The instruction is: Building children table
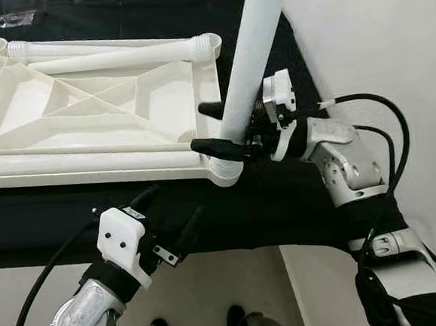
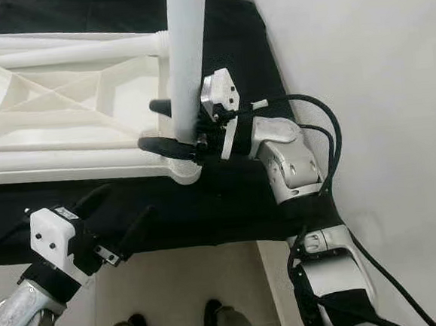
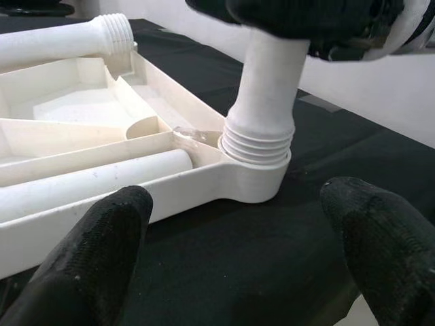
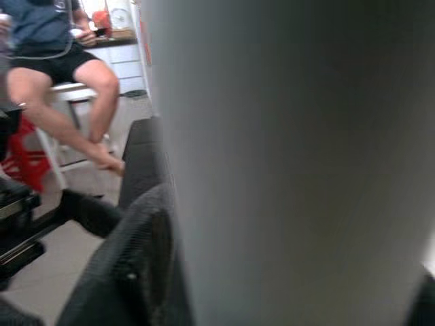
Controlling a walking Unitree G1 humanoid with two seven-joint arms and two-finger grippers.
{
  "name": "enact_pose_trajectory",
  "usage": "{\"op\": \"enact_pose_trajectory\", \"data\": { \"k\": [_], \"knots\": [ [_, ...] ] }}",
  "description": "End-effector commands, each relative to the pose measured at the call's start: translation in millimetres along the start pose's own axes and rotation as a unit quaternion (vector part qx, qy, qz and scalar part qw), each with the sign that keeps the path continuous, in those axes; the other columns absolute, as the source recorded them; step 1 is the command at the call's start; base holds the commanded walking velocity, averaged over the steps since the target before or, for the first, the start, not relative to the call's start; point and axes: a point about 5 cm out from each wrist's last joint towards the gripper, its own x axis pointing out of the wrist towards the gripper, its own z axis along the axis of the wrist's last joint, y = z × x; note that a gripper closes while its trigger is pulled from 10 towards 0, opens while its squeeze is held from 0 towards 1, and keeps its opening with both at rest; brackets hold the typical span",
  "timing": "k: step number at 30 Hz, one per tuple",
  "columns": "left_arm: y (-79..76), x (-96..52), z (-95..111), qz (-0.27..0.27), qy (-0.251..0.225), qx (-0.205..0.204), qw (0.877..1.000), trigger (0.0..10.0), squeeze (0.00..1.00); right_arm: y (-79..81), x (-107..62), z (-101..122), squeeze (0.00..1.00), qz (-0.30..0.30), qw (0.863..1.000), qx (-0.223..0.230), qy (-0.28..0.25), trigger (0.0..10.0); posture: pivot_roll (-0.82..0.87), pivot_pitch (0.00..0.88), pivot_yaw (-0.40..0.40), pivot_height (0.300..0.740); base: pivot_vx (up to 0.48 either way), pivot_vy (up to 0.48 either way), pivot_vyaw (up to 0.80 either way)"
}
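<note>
Your right gripper (image 1: 217, 127) is clamping the upright white leg (image 1: 252, 62), whose threaded end is sitting in the corner socket of the upturned white tabletop (image 1: 85, 105) on the black cloth (image 1: 281, 196). Your left gripper (image 1: 180, 238) is hovering nearby, fingers (image 3: 95, 265) spread wide.

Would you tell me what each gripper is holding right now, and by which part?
The right gripper clamps the upright white table leg low on its shaft, just above the threaded end. The left gripper is open, holding nothing.
</note>
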Motion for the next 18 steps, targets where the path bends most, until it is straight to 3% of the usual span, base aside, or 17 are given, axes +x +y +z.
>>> {"op": "enact_pose_trajectory", "data": {
  "k": [1, 7, 11, 15, 16, 17, 18],
  "knots": [
    [-3.7, -3.0, -5.3, -0.001, 0.013, -0.008, 1.0, 10.0, 0.0, 1.8, -2.6, -4.9, 0.0, 0.018, 1.0, 0.006, 0.003, 0.0, 0.13, 0.309, -0.119, 0.74, 0.0, 0.0, 0.0],
    [-3.7, -2.9, -5.8, -0.002, 0.014, -0.01, 1.0, 10.0, 0.0, -0.3, -7.1, -12.6, 0.0, 0.013, 1.0, 0.01, 0.012, 0.0, 0.12, 0.31, -0.117, 0.74, 0.0, 0.0, 0.0],
    [-3.8, -3.4, -7.5, -0.001, 0.016, -0.012, 1.0, 10.0, 0.0, -1.4, -15.4, -21.2, 0.0, -0.036, 0.999, -0.008, 0.038, 0.0, 0.11, 0.317, -0.115, 0.74, 0.0, 0.0, 0.0],
    [-3.8, -3.7, -7.8, -0.001, 0.017, -0.012, 1.0, 10.0, 0.0, -2.0, -17.8, -22.9, 0.0, -0.047, 0.998, -0.009, 0.039, 0.0, 0.1, 0.316, -0.115, 0.74, 0.0, 0.0, 0.0],
    [-4.5, -3.7, -8.5, -0.002, 0.018, -0.014, 1.0, 10.0, 0.0, 1.0, -17.1, -36.3, 0.0, -0.124, 0.99, 0.008, 0.069, 0.0, 0.1, 0.315, -0.117, 0.74, 0.0, 0.0, 0.0],
    [-4.5, -3.7, -8.5, -0.002, 0.018, -0.014, 1.0, 10.0, 0.0, 1.0, -17.1, -36.3, 0.0, -0.124, 0.99, 0.008, 0.069, 0.0, 0.1, 0.315, -0.117, 0.74, 0.0, 0.0, 0.0],
    [-5.0, -3.8, -9.0, -0.003, 0.019, -0.016, 1.0, 10.0, 0.0, 3.6, -18.0, -45.9, 0.0, -0.181, 0.979, 0.016, 0.092, 0.0, 0.1, 0.315, -0.117, 0.74, 0.0, 0.0, 0.0]
  ]
}}
